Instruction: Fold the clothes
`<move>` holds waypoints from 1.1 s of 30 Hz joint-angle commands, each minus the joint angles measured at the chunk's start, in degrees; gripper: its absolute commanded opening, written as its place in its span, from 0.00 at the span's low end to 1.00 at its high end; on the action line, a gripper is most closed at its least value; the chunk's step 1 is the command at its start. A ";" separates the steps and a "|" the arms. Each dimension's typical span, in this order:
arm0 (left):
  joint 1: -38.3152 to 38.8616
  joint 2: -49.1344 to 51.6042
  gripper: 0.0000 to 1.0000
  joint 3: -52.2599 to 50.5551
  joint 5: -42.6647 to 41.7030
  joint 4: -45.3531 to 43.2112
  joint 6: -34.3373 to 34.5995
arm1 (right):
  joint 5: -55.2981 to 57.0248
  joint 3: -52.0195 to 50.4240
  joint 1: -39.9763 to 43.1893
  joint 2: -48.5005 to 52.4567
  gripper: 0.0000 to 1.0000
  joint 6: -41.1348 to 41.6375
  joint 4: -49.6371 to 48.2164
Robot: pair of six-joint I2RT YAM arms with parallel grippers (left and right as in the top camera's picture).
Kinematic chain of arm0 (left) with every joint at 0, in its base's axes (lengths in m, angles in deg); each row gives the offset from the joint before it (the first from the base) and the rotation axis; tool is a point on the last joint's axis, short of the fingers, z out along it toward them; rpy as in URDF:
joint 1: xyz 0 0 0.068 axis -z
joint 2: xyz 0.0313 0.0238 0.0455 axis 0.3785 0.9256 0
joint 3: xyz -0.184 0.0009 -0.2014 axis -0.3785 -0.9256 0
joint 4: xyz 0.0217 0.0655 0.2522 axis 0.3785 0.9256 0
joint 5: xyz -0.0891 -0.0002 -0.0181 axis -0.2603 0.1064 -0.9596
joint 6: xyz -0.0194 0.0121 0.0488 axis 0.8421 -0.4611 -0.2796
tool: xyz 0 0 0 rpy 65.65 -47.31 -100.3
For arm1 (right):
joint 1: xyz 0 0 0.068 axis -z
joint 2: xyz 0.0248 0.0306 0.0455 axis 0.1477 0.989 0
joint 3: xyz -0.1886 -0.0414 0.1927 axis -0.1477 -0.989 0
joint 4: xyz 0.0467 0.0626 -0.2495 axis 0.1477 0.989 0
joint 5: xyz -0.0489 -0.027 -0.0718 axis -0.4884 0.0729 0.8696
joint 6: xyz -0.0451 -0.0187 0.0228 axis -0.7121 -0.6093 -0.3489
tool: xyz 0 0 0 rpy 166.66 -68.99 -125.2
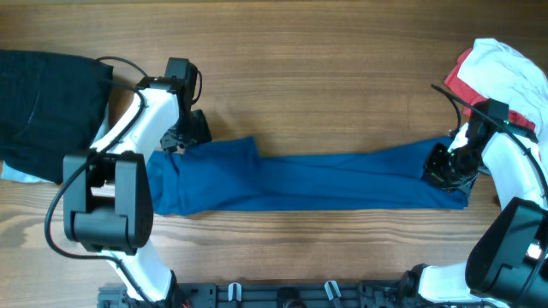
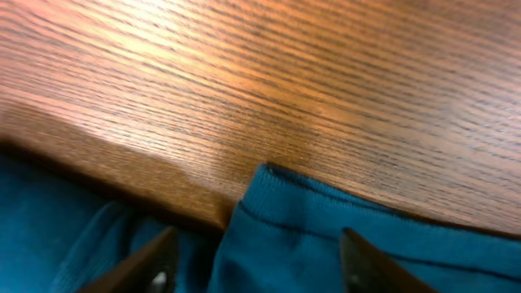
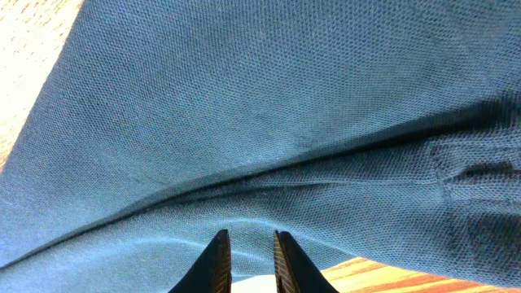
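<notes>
A blue garment (image 1: 325,180) lies stretched in a long band across the wooden table. My left gripper (image 1: 175,141) is at its upper left corner. In the left wrist view the fingers (image 2: 256,260) are wide apart over the hemmed blue corner (image 2: 326,220), so this gripper is open. My right gripper (image 1: 441,167) is at the garment's right end. In the right wrist view its fingers (image 3: 248,252) are close together with nothing pinched between them.
A black garment (image 1: 43,103) lies at the far left edge. A pile of white and red clothes (image 1: 505,68) sits at the back right. Bare wood (image 1: 325,77) lies behind the blue garment and in front of it.
</notes>
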 commanded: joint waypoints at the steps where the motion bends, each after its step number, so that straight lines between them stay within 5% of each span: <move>1: -0.13 4.15 0.51 0.17 -3.91 0.46 0.00 | -0.87 -0.17 -0.15 0.76 0.18 -0.26 -0.09; 8: -0.15 4.74 0.04 0.61 -7.82 -0.39 -2.89 | -0.83 -0.17 -0.13 0.76 0.17 -0.28 -0.07; 23: -0.81 -0.94 0.04 27.98 -7.63 0.02 -5.70 | -0.44 -0.17 -0.13 0.76 0.17 -0.24 -0.13; 33: -0.90 -2.10 0.04 29.97 -11.02 12.02 -7.39 | -0.42 -0.17 -0.13 0.76 0.17 -0.26 -0.28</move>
